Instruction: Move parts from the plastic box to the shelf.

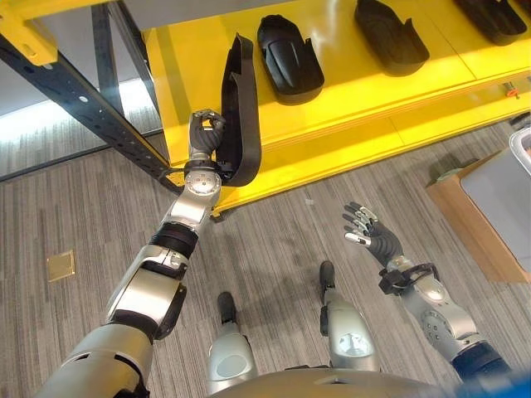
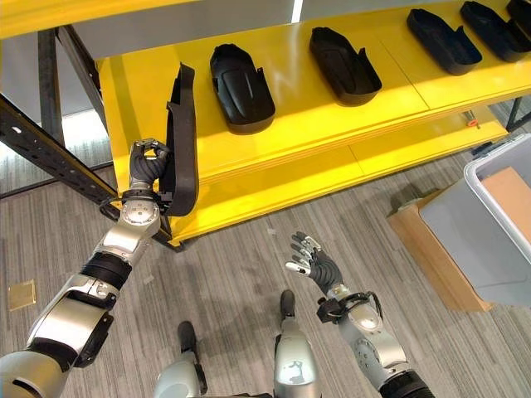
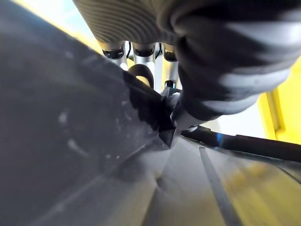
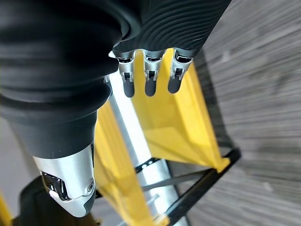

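Black part [image 2: 182, 145] gripped by left hand [image 2: 149, 166] at yellow shelf [image 2: 332, 124].

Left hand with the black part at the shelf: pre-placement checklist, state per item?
1. Grasp: left hand curled round the black part: ok.
2. Part pose: held on edge, upright, at the left end of the yellow shelf; not yet laid flat: not ok.
3. Free spot: bare shelf surface left of the nearest placed part: ok.
4. Clearance to the dark shelf post beside the hand: cannot tell.
5. Right hand open, low over the floor, away from the shelf: ok.
6. Grey plastic box contents: cannot tell.
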Tool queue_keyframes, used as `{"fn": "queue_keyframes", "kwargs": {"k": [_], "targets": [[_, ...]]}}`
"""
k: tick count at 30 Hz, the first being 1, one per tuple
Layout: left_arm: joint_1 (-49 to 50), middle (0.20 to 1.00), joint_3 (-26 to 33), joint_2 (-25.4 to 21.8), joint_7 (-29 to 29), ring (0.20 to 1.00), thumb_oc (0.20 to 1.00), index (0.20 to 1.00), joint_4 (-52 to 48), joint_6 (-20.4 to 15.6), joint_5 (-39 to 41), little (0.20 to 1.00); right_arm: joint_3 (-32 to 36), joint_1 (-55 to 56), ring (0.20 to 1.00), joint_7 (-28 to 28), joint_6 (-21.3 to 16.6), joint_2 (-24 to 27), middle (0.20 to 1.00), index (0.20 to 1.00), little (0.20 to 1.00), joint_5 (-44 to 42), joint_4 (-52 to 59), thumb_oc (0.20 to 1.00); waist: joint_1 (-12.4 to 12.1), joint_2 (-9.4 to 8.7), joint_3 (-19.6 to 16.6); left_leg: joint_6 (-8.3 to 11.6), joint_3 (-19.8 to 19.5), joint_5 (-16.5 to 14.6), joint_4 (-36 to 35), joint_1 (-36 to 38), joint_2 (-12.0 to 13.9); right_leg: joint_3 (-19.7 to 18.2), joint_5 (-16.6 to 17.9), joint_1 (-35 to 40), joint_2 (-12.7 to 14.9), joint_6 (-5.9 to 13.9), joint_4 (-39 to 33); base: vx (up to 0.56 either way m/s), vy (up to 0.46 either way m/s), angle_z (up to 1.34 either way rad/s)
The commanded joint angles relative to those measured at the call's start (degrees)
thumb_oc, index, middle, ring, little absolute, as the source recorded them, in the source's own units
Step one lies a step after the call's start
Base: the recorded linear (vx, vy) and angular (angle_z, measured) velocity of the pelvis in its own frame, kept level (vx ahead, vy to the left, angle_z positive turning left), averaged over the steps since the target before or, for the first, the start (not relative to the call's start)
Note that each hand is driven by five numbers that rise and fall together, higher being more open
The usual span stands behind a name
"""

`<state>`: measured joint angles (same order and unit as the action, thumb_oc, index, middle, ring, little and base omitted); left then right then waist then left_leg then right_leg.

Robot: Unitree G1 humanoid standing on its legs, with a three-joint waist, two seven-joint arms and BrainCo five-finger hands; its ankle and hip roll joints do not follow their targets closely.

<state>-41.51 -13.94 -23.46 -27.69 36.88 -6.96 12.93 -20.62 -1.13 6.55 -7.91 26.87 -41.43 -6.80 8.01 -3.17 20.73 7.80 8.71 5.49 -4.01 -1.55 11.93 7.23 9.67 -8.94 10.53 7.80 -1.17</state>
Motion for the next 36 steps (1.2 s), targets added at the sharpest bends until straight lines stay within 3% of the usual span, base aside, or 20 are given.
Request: {"fn": "queue_keyframes", "kwargs": {"k": [1, 5, 7, 8, 10, 17, 18, 23, 29, 36], "targets": [[-3.24, 0.2, 2.52, -2.64, -1.75, 0.2, 0.2, 0.2, -3.04, -4.12, 0.11, 0.2, 1.6, -1.82, 1.0, -3.8, -6.59, -0.39, 1.0, 1.0, 1.0, 5.89, 3.84, 1.0, -0.55, -0.2, -1.64, -1.28, -0.96, -2.48, 4.35, -1.32, 0.45, 0.56, -7.09, -2.59, 2.12, 1.16, 10.14, -0.03, 0.013, 0.03], [-4.34, 0.2, 1.74, -2.77, -3.17, 0.2, 0.2, 0.2, -4.15, -4.93, -0.27, 0.2, -1.17, -8.05, 1.0, -10.08, -8.87, -1.06, 1.0, 1.0, 1.0, 17.45, 1.42, 1.0, -1.45, 0.56, -0.52, -1.58, -2.15, -2.22, 4.58, -2.46, 0.13, 1.62, -7.21, -2.78, 2.75, 1.21, 10.81, -0.03, 0.015, 0.14], [-5.24, 0.2, 1.25, -2.83, -3.22, 0.2, 0.2, 0.2, -3.81, -4.99, -0.52, 0.2, -2.18, -10.16, 1.0, -10.0, -8.9, -0.95, 1.0, 1.0, 1.0, 17.17, 0.75, 1.0, -1.63, 0.57, -0.23, -1.64, -2.53, -2.12, 4.58, -2.72, 0.04, 1.85, -7.13, -2.84, 2.9, 1.2, 10.88, -0.03, 0.001, 0.25], [-6.48, 0.2, 0.26, -2.79, -2.89, 0.2, 0.2, 0.2, -2.5, -5.25, -0.02, 0.2, -3.09, -11.05, 1.0, -7.23, -8.24, -1.18, 1.0, 1.0, 1.0, 9.82, 0.45, 1.0, -2.25, 0.42, -0.32, -1.66, -3.01, -1.92, 4.47, -3.04, -0.06, 2.35, -7.14, -2.72, 3.1, 1.16, 10.77, -0.02, -0.003, 0.23], [-6.86, 0.2, -0.06, -2.61, -2.85, 0.2, 0.2, 0.2, -2.05, -5.17, 0.29, 0.2, -2.32, -10.89, 1.0, -7.34, -8.35, -1.48, 1.0, 1.0, 1.0, 8.32, 0.29, 1.0, -2.37, 0.4, -0.42, -1.68, -3.24, -1.92, 4.42, -3.18, -0.15, 2.55, -7.16, -2.63, 3.17, 1.15, 10.76, 0.0, 0.003, 0.18], [-7.58, 0.2, -2.01, -1.27, -2.33, 0.2, 0.2, 0.2, -1.61, -5.02, 0.46, 0.2, -2.63, -13.67, 1.0, -9.54, -8.29, -2.34, 1.0, 1.0, 1.0, 10.14, -2.41, 1.0, -3.37, 0.68, -0.6, -1.88, -4.34, -1.97, 4.81, -4.18, -0.47, 3.45, -7.58, -2.36, 3.7, 1.06, 11.38, 0.01, 0.008, 0.1], [1.56, 0.2, -7.2, 1.93, 11.21, 0.2, 0.2, 0.2, -3.64, -2.35, -4.94, 0.2, -2.55, 2.23, 1.0, 2.33, -0.78, 0.86, 1.0, 1.0, 1.0, -3.26, -0.79, 1.0, -1.46, 0.74, -6.81, -4.08, -3.58, -11.82, 20.41, -3.26, -3.18, 5.76, -9.78, 0.38, 8.22, -0.18, 19.65, 0.03, 0.023, 0.16], [3.54, 0.2, -4.79, -1.51, 12.02, 0.2, 0.2, 0.2, -4.12, -1.94, -6.92, 0.2, -3.71, 3.93, 1.0, 4.21, 0.61, 1.42, 1.0, 1.0, 1.0, 0.59, -0.52, 1.0, -2.1, -0.91, -9.8, -4.56, -2.6, -12.15, 18.92, -1.56, -3.72, 5.73, -8.49, 2.36, 7.88, 0.58, 15.63, 0.06, 0.022, -0.01], [-0.7, 0.2, -1.07, -7.88, 9.32, 0.2, 0.2, 0.2, -1.48, -1.59, -8.51, 0.2, -1.91, 5.8, 1.0, 5.37, 0.28, 5.34, 1.0, 1.0, 1.0, 4.5, 3.19, 1.0, -1.48, -3.31, -5.13, -5.63, 0.21, -13.78, 22.21, -4.31, -3.81, 1.89, -4.62, -1.35, 7.2, 1.88, 13.53, -0.08, 0.025, -0.4], [-12.04, 0.2, -3.55, -11.02, 5.39, 0.2, 0.2, 0.2, 4.48, -1.23, -8.95, 0.2, -1.73, 6.33, 1.0, 5.97, -0.93, 5.9, 1.0, 1.0, 1.0, 3.16, 3.28, 1.0, -0.57, -5.62, -1.33, -5.42, -0.17, -12.49, 23.1, -9.93, -4.29, 1.57, -2.67, -4.68, 7.42, 1.81, 11.33, -0.09, 0.0, -0.06]]}}
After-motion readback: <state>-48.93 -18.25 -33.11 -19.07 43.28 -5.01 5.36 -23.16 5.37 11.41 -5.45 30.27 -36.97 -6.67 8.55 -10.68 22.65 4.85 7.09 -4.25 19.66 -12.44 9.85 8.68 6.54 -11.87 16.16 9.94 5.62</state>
